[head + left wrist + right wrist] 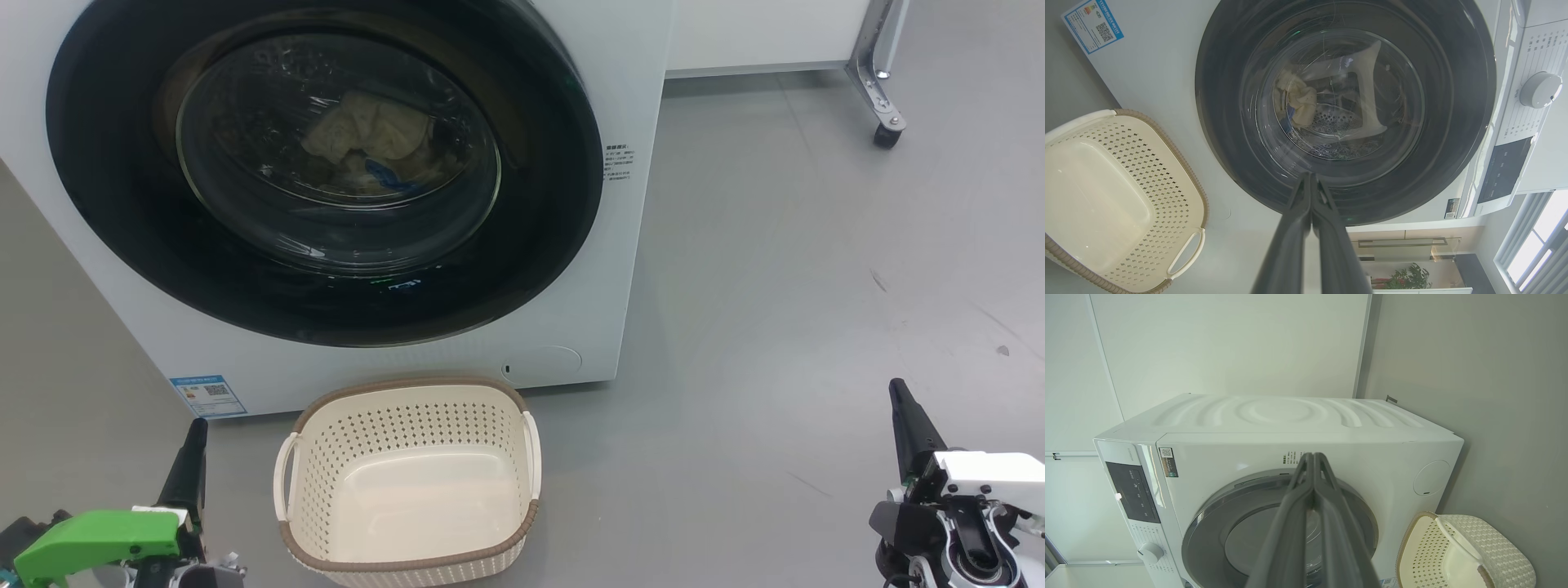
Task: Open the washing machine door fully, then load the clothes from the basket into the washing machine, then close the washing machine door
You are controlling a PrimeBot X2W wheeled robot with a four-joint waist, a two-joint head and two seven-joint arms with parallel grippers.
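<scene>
Our left gripper point(196, 433) is sitting low at the left, and we are seeing its two dark fingers pressed tight together, clamping only each other. The left wrist view is showing the same, with the tips meeting in front of the door's lower edge. The right gripper point(900, 400) is hanging low at the right over grey floor point(775, 286), well apart from the machine, and its fingers are clenched together too.

We are marking the washing machine point(633, 98) as standing straight ahead, with its round door point(106, 163) lying flush against the white front, so shut. Through the glass we are making out the clothes point(359, 131), a pale-yellow bundle inside the drum, with a small blue piece point(384, 175) at its lower edge.

The basket point(392, 433) is sitting on the floor just in front of the machine, below the door. It is lying between the two grippers, nearer the left one, and its bare cream bottom is showing. A blue sticker point(208, 396) is sitting at the lower left of the machine's front. A caster point(887, 132) on a metal leg is standing at the far right.
</scene>
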